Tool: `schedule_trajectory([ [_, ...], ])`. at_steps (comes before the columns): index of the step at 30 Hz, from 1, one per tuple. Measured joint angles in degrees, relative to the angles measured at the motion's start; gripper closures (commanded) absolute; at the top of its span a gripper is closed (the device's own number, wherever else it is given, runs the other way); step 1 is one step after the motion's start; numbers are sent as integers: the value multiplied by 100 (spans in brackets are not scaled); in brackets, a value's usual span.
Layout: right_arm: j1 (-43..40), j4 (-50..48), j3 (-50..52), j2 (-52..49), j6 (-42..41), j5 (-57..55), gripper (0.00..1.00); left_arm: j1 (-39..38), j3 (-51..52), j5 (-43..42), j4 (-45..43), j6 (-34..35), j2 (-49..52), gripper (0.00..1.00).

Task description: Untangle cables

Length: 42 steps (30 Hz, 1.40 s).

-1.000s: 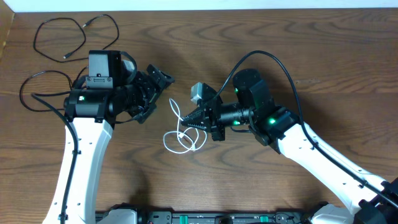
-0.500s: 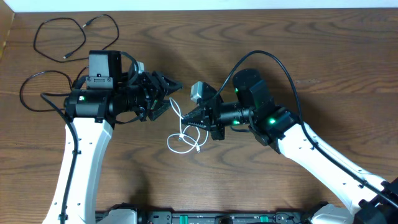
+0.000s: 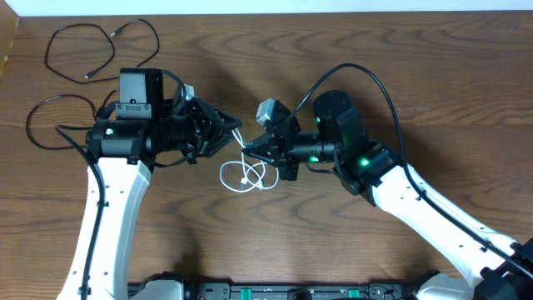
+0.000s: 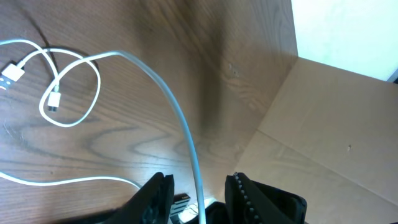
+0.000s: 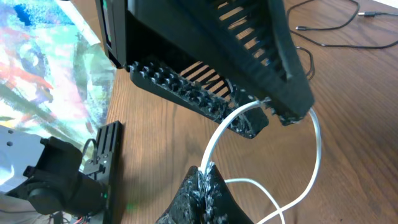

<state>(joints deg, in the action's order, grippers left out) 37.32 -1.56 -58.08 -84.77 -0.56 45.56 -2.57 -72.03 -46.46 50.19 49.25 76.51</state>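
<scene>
The white cable (image 3: 242,177) hangs in loops above the table between my two arms, and one strand rises to the grippers. My right gripper (image 5: 204,169) is shut on that strand (image 5: 227,124). In the overhead view the right gripper (image 3: 251,148) is a little apart from the left gripper (image 3: 234,132). The same strand (image 4: 180,118) runs through the gap of my left gripper (image 4: 200,179), whose jaws stand a little apart on either side without touching it. Both white plugs (image 4: 12,73) hang above the wood. Two black cables (image 3: 100,48) (image 3: 46,117) lie at the far left.
The left arm's body (image 3: 133,125) sits over part of the lower black cable. A cardboard box (image 4: 323,124) stands beyond the table edge in the left wrist view. A black rail (image 3: 275,292) runs along the front edge.
My left gripper has moved right to the right gripper and narrowed its jaws around the white strand. The right gripper lifted the strand slightly up and left, and the loops shifted.
</scene>
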Motion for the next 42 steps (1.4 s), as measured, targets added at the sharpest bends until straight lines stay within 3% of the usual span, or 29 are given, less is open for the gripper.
schedule_trajectory([
  [10,0,2,0,0,-52,-22,99,0,0,0,2,2,0,92],
  [21,0,2,0,0,-188,-22,96,0,0,4,-4,2,0,92],
  [23,0,2,0,0,-201,-22,87,0,0,44,-4,2,0,93],
  [26,0,2,0,0,-225,-24,83,0,0,205,-2,2,0,92],
  [28,0,7,0,0,-227,-33,64,0,0,289,-2,2,0,93],
  [30,0,17,0,0,-238,-37,51,0,0,345,-2,0,0,92],
  [31,0,22,0,0,-243,-42,35,0,0,380,-2,-2,0,93],
  [32,0,31,0,0,-289,-44,11,0,0,420,-2,-15,0,93],
  [33,0,33,0,0,-271,-37,2,0,0,474,-4,-26,0,93],
  [42,-13,306,0,0,-269,-146,1,107,0,789,-195,-258,0,92],
])
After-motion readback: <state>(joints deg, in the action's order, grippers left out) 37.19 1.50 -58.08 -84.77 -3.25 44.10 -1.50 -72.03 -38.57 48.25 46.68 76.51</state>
